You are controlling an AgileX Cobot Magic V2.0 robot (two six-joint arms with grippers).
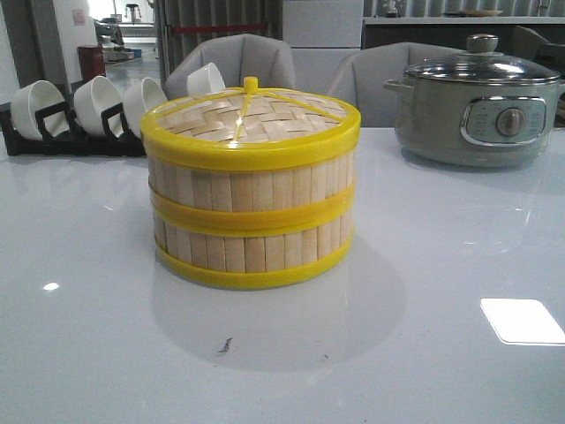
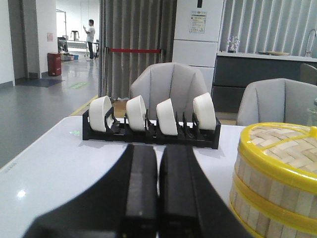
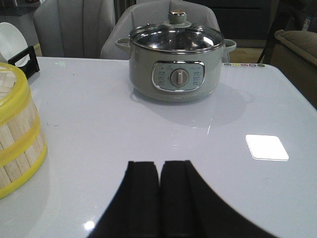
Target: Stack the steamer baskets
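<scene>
**Two baskets stacked, lid on top**

The steamer baskets (image 1: 252, 221) stand one on top of the other in the middle of the white counter (image 1: 441, 353). A flat woven lid (image 1: 252, 119) with a yellow rim and a small knob sits on the top one. The front view shows the whole stack, but no arm at all.

The left wrist view shows the left gripper (image 2: 158, 198) with its two black fingers pressed together, holding nothing. The stack is just off to its side, not touching it. Behind, a black rack (image 2: 151, 134) holds four white bowls (image 2: 166, 116) on edge. Far back a person (image 2: 90, 32) stands in a hallway, too small to see well.

The right wrist view shows the right gripper (image 3: 158, 198), fingers together too and holding nothing. The grey pot (image 3: 176, 62) with a glass lid stands well ahead of it. Only the edge of the stack shows here. The white patch (image 3: 266, 147) on the counter may be a reflected light.
</scene>
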